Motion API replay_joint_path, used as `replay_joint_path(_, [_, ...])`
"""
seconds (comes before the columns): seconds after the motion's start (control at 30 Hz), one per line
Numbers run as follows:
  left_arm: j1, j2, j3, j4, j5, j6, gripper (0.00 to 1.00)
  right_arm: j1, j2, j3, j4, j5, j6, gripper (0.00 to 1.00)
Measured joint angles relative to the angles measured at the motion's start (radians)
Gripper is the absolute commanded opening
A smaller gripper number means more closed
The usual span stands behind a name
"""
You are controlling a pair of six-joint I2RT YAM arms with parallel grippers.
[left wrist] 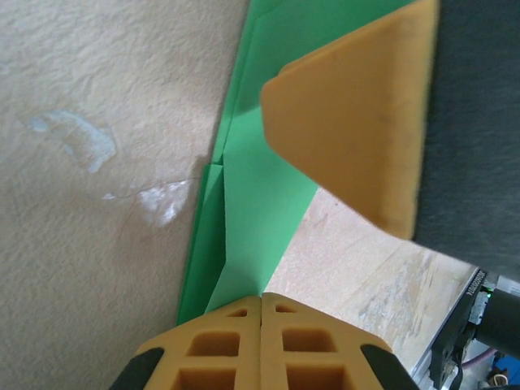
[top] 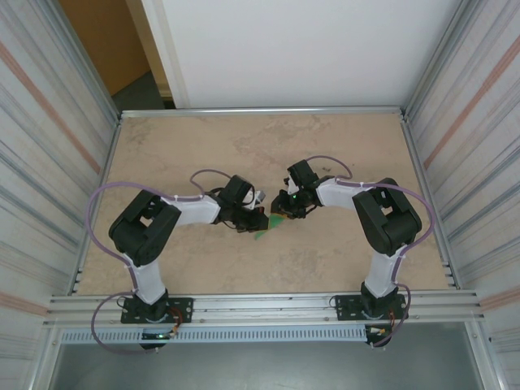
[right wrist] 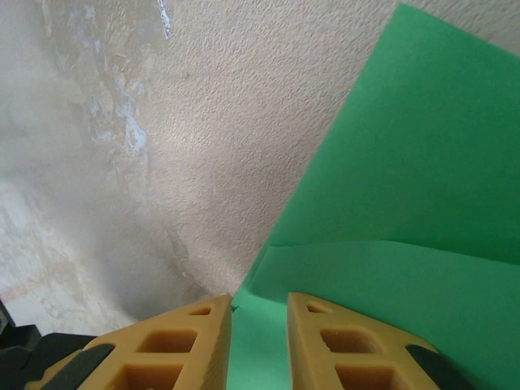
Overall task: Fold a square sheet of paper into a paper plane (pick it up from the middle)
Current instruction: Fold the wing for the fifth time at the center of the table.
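Green paper (left wrist: pixel 260 211), apparently pinched by left pincer (left wrist: pixel 261 297), underlies right pincer (right wrist: pixel 260 302).

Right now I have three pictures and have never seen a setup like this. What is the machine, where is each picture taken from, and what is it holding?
These are two robot arms bolted at the near edge of a beige table. The top picture looks down from above and behind them, with the left arm and right arm reaching in to meet mid-table. The other two pictures come from a camera on each wrist, so the orange blocks at the bottom are that arm's own fingers. Between the arms is a piece of green paper, already creased. The left fingers are shut, and the paper's edge runs in at their tips, so it looks pinched. The right fingers stand slightly apart, with the paper showing in the gap.
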Motion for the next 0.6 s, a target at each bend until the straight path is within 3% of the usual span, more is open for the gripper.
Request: replay_joint_path(0.6, [0.008, 0.001, -0.029, 0.037, -0.007, -0.029, 0.03, -0.037, -0.030, 0.036, -0.080, 0.013, -0.037, 0.27])
